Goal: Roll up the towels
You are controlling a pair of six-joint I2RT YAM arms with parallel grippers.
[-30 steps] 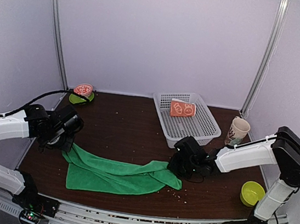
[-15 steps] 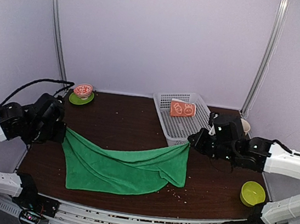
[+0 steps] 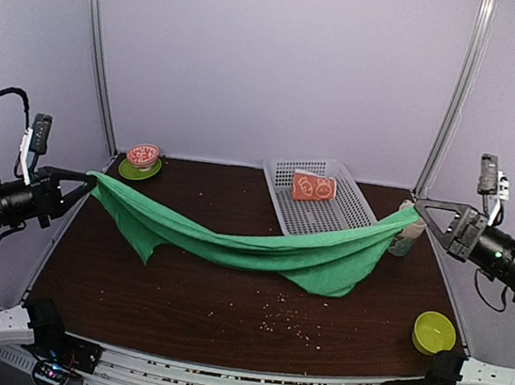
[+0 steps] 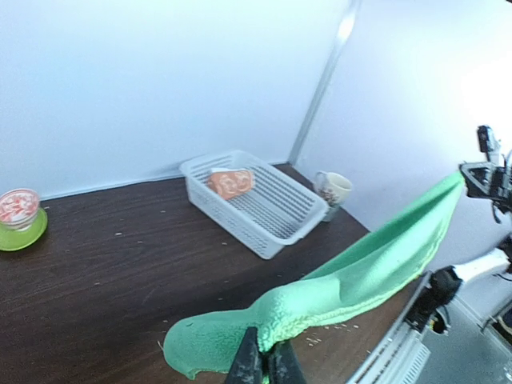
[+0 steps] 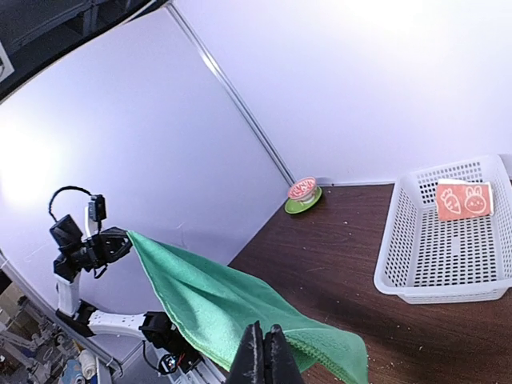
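Both arms are spread wide and held high. In the top view the left gripper (image 3: 84, 186) sits at 9 o'clock, its fingers pointing toward 3 o'clock and pinched tight on a corner of the green towel (image 3: 259, 250). The right gripper (image 3: 418, 214) sits at 3 o'clock, pointing toward 9 o'clock, pinched on the opposite corner.

We see the larger towel (image 3: 259, 250) slung above the table, one end pinched by the left gripper (image 3: 86, 185) over the left edge, the other by the right gripper (image 3: 419, 213) over the right edge. Behind it, the basket (image 3: 284, 172) sits by the back edge with the smaller towel (image 3: 313, 188) inside and the cup (image 4: 332, 189) just to its right. A bowl on a saucer (image 3: 143, 155) occupies the back left corner, a dish (image 3: 433, 331) the front right.
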